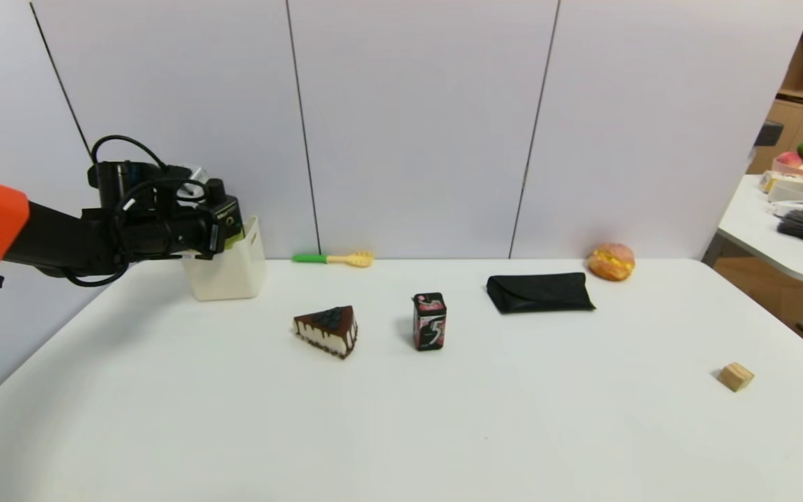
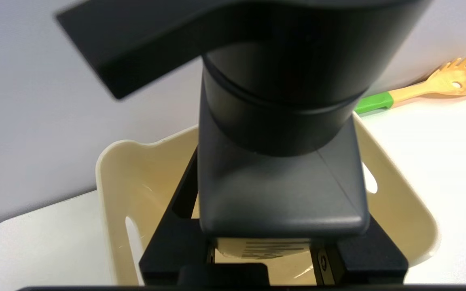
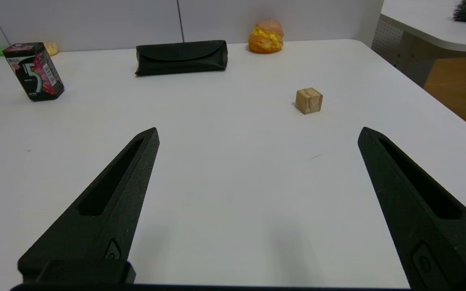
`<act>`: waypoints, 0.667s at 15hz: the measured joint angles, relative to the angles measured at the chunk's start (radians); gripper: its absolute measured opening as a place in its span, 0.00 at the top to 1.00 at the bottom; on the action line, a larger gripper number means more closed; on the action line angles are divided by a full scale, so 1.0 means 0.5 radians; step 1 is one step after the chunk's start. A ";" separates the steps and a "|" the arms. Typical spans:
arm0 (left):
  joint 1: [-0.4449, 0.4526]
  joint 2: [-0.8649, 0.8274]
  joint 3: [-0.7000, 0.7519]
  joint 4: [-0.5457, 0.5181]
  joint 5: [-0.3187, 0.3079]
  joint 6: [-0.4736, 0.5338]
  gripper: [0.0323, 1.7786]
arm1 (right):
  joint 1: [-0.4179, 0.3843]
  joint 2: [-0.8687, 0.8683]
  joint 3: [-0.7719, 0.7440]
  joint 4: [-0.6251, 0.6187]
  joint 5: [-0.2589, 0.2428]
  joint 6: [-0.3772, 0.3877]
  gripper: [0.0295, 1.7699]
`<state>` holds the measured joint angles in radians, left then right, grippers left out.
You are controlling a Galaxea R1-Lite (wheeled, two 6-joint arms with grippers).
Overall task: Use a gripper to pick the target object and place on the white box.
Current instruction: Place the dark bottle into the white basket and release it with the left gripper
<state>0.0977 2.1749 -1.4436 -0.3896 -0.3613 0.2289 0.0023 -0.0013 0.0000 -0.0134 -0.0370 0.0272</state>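
The left gripper (image 1: 224,233) hung over the open top of the white box (image 1: 234,275) at the far left of the table (image 1: 401,418), by the wall. It held the bottle (image 2: 281,178): in the left wrist view the black bottle filled the space between the fingers (image 2: 176,238), pump head toward the camera, its lower end pointing down into the box (image 2: 399,210). In the head view the bottle (image 1: 228,219) was mostly hidden by the gripper, with a green edge of its label showing at the box rim. Whether it touched the box floor could not be told.

Just right of the box, against the wall, lay a yellow fork with a green handle (image 1: 335,259). Nearer and toward the middle sat a cake slice (image 1: 327,330), and right of it an upright gum box (image 1: 429,321). Farther right lay a black case (image 1: 539,292), with a bun (image 1: 610,261) beyond it by the wall. A wooden cube (image 1: 735,376) sat well apart at the near right. None of these stood close to the box opening.

The right gripper (image 3: 257,133) hovered low over bare table at the near right, fingers spread wide and holding nothing, the cube (image 3: 309,100) ahead of it.
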 joint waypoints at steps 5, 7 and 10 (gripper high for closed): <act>0.003 -0.003 0.000 0.000 0.002 0.010 0.45 | -0.001 0.000 0.000 0.000 0.000 0.000 0.04; 0.002 -0.006 0.000 0.001 0.004 0.006 0.36 | 0.000 0.000 0.000 0.000 0.001 0.000 0.04; 0.000 -0.040 0.000 0.011 0.002 0.007 0.26 | 0.000 0.000 0.000 0.001 0.000 0.001 0.04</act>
<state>0.0977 2.1551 -1.4436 -0.3843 -0.3602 0.2323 0.0023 -0.0013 0.0000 -0.0130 -0.0368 0.0279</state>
